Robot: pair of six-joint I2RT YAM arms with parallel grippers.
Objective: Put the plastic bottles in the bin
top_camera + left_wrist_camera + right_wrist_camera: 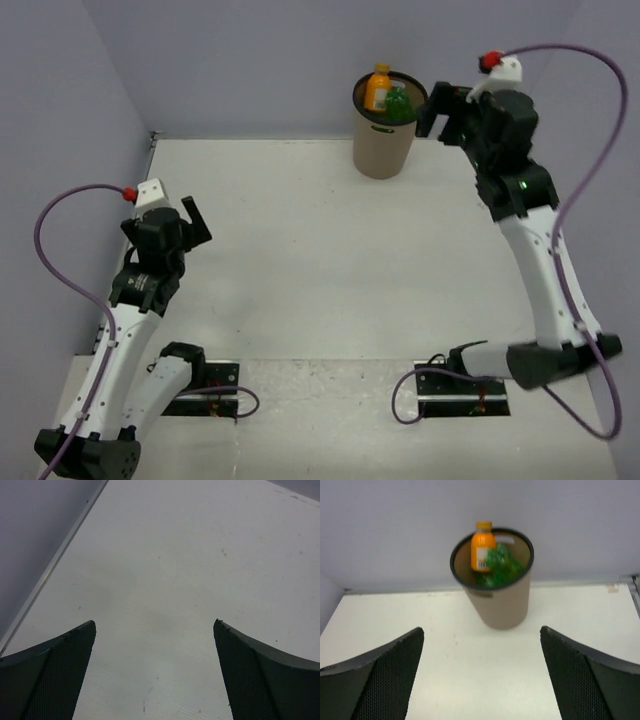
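Plastic bottles (388, 98) down inside the bin (383, 155), upper centre of the top view; none to see on the table (320, 260) in any view. Judged light and probably empty: thin walls, likely to dent under a hard squeeze, smooth and somewhat slippery, round enough to roll if laid down. Best taken across the middle of the body, jaws square to the long axis, with a modest squeeze; neck and cap too narrow for a sure hold.

Counted: one orange bottle (483, 547), upright, cap poking above the bin's edge, white label showing in the right wrist view. Beside and below it, touching, a translucent green mass (500, 566): at least one green bottle, maybe two; cannot tell through the blur. No clear bottle to make out; anything deeper hidden by the bin's side. One bin.

Right gripper (436, 112) wide open and empty, raised just right of the bin at upper right of the top view, fingers toward it. Left gripper (190, 222) also wide open, gripping nothing, at middle left over bare table, well apart from the bin. Looks close to finished, as far as visible.
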